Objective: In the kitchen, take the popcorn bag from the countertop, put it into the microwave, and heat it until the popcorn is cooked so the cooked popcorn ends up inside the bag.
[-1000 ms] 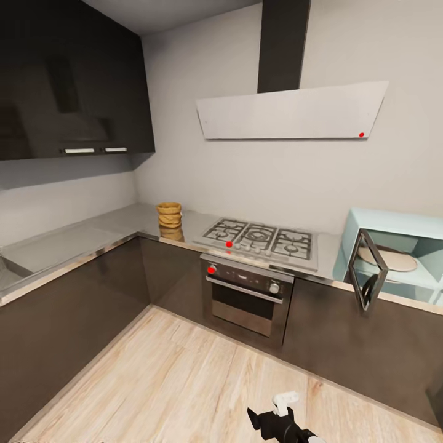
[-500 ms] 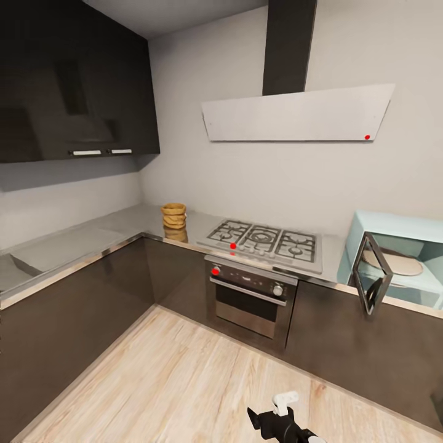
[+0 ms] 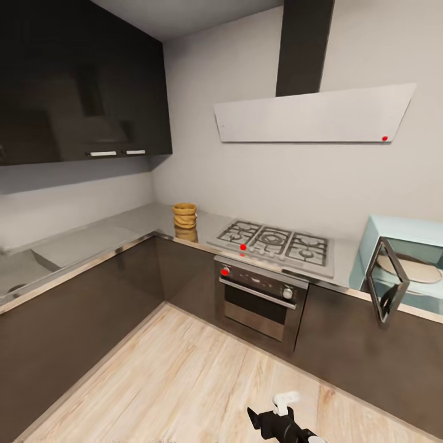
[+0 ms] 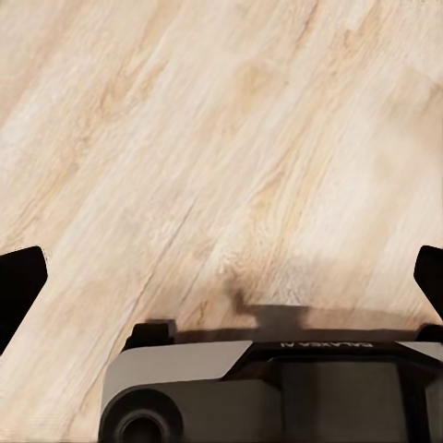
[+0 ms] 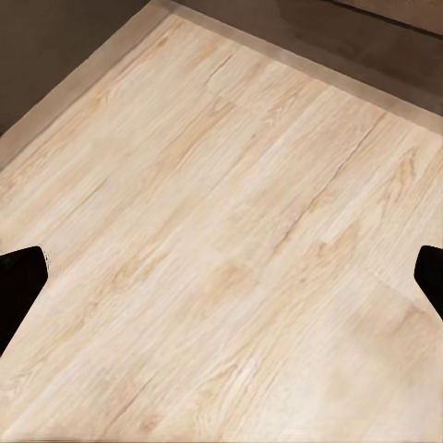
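Observation:
The tan ridged popcorn bag (image 3: 184, 215) stands upright on the grey steel countertop (image 3: 111, 232) in the corner, just left of the gas hob (image 3: 277, 241). At the far right the pale blue microwave (image 3: 403, 229) has its dark glass door (image 3: 387, 290) swung open, and a round plate shows inside. Both grippers are far from these. In the left wrist view my left gripper (image 4: 221, 286) hangs open over the plank floor, its dark fingertips (image 4: 18, 288) wide apart. My right gripper (image 5: 221, 277) is likewise open above the floor.
A steel oven (image 3: 261, 299) sits under the hob, with a slanted hood (image 3: 314, 114) above. Dark base cabinets (image 3: 80, 320) run along both walls in an L. Dark upper cabinets (image 3: 80, 80) hang at the left. A black-and-white arm part (image 3: 280, 419) shows low in the head view.
The whole head view has shifted: bag, hob and microwave sit further right in the picture, so the camera has moved. The things themselves have not moved.

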